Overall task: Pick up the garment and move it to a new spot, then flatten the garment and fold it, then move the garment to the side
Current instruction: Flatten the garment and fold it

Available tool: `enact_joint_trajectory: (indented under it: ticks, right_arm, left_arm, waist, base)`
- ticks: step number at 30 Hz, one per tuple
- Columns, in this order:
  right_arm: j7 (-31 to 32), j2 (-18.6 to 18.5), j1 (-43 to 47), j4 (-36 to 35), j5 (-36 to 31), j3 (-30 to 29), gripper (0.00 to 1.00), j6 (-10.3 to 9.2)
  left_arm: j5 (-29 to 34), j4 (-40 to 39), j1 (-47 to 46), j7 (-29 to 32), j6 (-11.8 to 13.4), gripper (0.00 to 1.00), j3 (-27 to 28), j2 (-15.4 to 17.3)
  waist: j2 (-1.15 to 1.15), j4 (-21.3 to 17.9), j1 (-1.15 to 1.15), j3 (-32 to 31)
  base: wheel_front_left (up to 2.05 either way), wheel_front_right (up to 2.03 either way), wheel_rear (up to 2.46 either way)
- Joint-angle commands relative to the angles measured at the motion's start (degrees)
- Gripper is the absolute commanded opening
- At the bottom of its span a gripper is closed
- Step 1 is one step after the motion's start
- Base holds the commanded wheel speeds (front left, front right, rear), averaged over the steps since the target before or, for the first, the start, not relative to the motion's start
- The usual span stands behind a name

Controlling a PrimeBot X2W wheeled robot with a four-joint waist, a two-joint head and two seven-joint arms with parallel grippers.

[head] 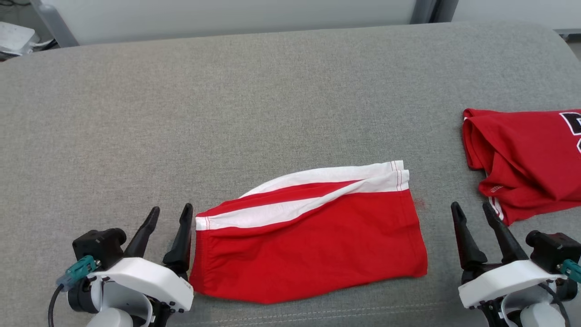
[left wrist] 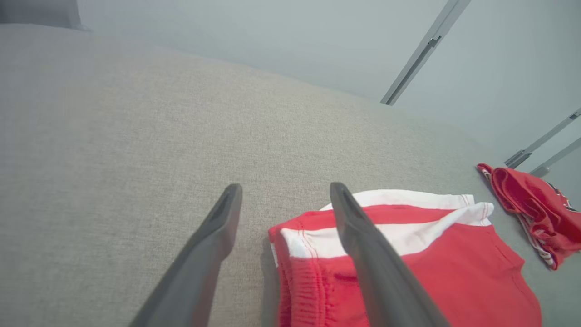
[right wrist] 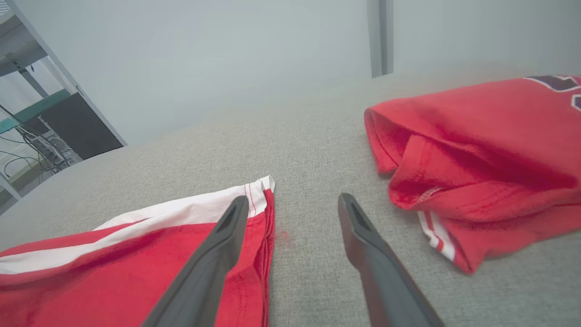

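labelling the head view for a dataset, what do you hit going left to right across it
left gripper → red and white shorts → right gripper → red jersey, lying farther back at the right edge

The garment (head: 308,254) near the front edge of the upholstered surface (head: 272,100) is bright red, crossed by two white bands with thin red stitching at their ends. The surface is a flecked, woven light grey, with a small red speck (head: 420,203) just beside the garment. At the right edge lies a second garment (head: 526,154), deeper red, with black-and-white lettering and red-and-white striped trim. The left claw (head: 171,210) and right claw (head: 470,205) have black fingers, white housings and teal connectors.
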Motion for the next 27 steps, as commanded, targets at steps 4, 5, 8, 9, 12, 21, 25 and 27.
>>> enact_joint_trajectory:
  ticks: [4,5,8,9,12,21,25,27]
  right_arm:
    - [-2.28,-1.37,1.13,-3.41,-3.71,-0.98,1.0,-0.16]
    - [-2.51,-1.44,1.54,-3.9,-4.46,-1.34,1.0,-0.16]
    - [-2.94,-1.33,2.83,-5.34,-6.34,-2.15,1.0,-0.16]
    - [-3.04,-1.22,3.25,-5.82,-6.91,-2.31,1.0,-0.16]
    - [-3.27,-0.77,4.51,-7.15,-8.54,-2.78,1.0,-0.16]
    - [-3.6,0.07,10.09,-8.44,-12.54,-4.76,1.0,-0.16]
    - [-3.61,0.37,10.65,-7.87,-12.96,-5.75,1.0,-0.16]
    - [-3.61,0.39,10.58,-7.38,-13.17,-5.92,1.0,-0.16]
  left_arm:
    - [4.31,-2.75,-0.55,-4.94,2.31,1.0,3.01,2.59]
    - [4.93,-3.09,-0.34,-6.08,2.62,1.0,3.32,2.62]
    - [7.18,-4.34,0.5,-8.82,3.72,1.0,4.56,2.37]
    - [8.05,-4.75,0.95,-9.44,4.17,1.0,5.25,2.23]
    - [10.39,-4.84,2.98,-10.31,4.36,1.0,7.42,2.02]
    - [21.14,-1.13,11.12,-10.53,-5.94,1.0,17.02,-2.55]
    - [23.01,0.03,11.24,-10.54,-7.97,1.0,18.41,-4.24]
    - [23.65,0.41,11.07,-10.54,-8.98,1.0,18.69,-5.06]
  waist:
    - [0.0,0.63,0.0,-2.74]
    - [0.0,0.79,0.0,-3.2]
    - [0.0,1.23,0.0,-4.37]
    - [0.0,1.32,0.0,-4.72]
    - [0.0,1.38,0.0,-5.73]
    - [0.0,2.32,0.0,-9.17]
    - [0.0,3.26,0.0,-9.88]
    - [0.0,3.73,0.0,-10.12]
  base:
    - [0.0,0.0,0.0]
    - [0.0,0.0,0.0]
    - [0.0,0.0,0.0]
    - [0.0,0.0,0.0]
    - [0.0,0.0,0.0]
    - [0.0,0.0,0.0]
    - [0.0,0.0,0.0]
    - [0.0,0.0,0.0]
